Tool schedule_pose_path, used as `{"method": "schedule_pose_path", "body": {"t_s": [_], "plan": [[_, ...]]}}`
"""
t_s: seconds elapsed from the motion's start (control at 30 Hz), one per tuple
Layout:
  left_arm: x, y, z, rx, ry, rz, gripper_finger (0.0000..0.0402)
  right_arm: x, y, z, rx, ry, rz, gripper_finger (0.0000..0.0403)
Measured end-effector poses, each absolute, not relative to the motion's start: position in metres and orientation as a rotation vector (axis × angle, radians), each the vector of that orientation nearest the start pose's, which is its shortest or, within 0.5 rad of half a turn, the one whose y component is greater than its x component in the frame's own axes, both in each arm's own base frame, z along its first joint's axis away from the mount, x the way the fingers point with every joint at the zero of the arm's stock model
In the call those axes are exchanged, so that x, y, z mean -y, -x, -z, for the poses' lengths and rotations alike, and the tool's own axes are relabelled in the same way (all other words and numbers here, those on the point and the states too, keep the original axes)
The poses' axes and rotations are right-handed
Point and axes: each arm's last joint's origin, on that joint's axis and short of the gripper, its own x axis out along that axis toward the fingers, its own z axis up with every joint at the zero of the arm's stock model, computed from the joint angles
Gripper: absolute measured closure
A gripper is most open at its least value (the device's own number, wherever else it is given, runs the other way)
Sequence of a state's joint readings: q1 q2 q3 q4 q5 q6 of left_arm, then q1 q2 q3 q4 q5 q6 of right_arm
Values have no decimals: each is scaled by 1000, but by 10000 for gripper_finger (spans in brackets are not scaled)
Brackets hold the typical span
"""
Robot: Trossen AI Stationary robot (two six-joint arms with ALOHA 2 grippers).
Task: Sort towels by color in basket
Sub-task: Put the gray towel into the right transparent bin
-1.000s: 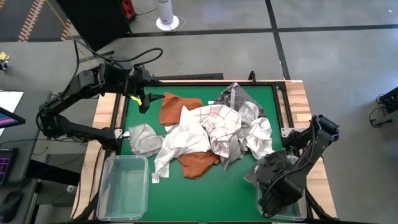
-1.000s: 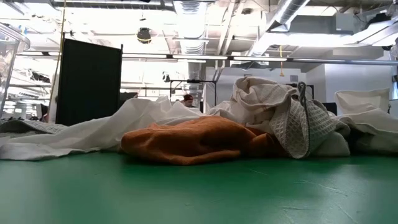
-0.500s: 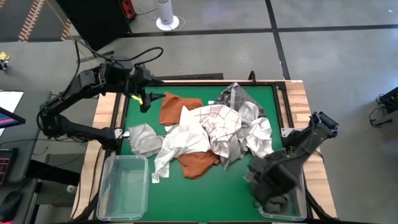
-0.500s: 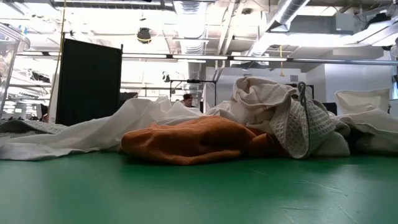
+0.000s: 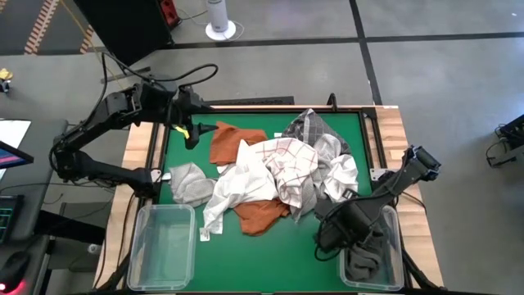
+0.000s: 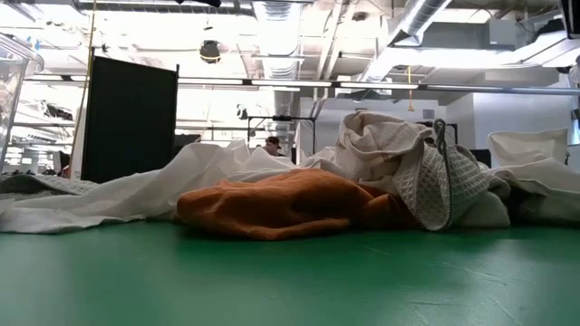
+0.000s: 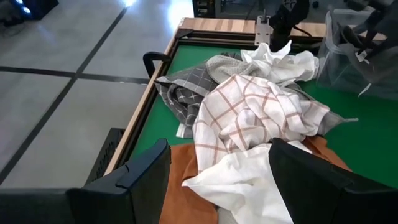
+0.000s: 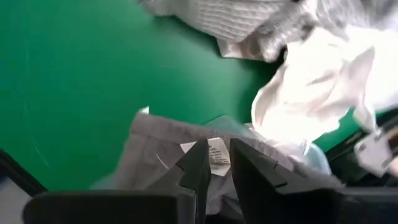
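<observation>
Depositing of the dark grey towel (image 5: 364, 260) into the right bin (image 5: 397, 246) is judged underway by right gripper (image 5: 334, 232), fingers nearly closed; release is needed, while left gripper (image 5: 190, 139), fingers open, waits.

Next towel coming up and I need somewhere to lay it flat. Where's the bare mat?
Bare green mat runs along the near edge, between the empty left bin and the right bin, below the towel pile. The right gripper hangs over its right end. The middle and far side are crowded with towels.
</observation>
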State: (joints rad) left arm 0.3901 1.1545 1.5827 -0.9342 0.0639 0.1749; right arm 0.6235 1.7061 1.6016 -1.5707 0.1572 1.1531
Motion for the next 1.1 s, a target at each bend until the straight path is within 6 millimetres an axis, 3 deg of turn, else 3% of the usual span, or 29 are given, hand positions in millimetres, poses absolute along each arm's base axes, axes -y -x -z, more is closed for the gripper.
{"method": "schedule_pose_path", "body": {"t_s": [0.3,0.97,1.1], "plan": [[-73,-182,-454,-523,-55,-275,141,-180,-234,-303,-1534,27,262,304],[-73,-181,-454,-524,-59,-273,141,-187,-229,-303,-1555,300,-1,305],[-73,-181,-454,-524,-59,-273,141,-187,-229,-303,-1557,342,-42,325]]}}
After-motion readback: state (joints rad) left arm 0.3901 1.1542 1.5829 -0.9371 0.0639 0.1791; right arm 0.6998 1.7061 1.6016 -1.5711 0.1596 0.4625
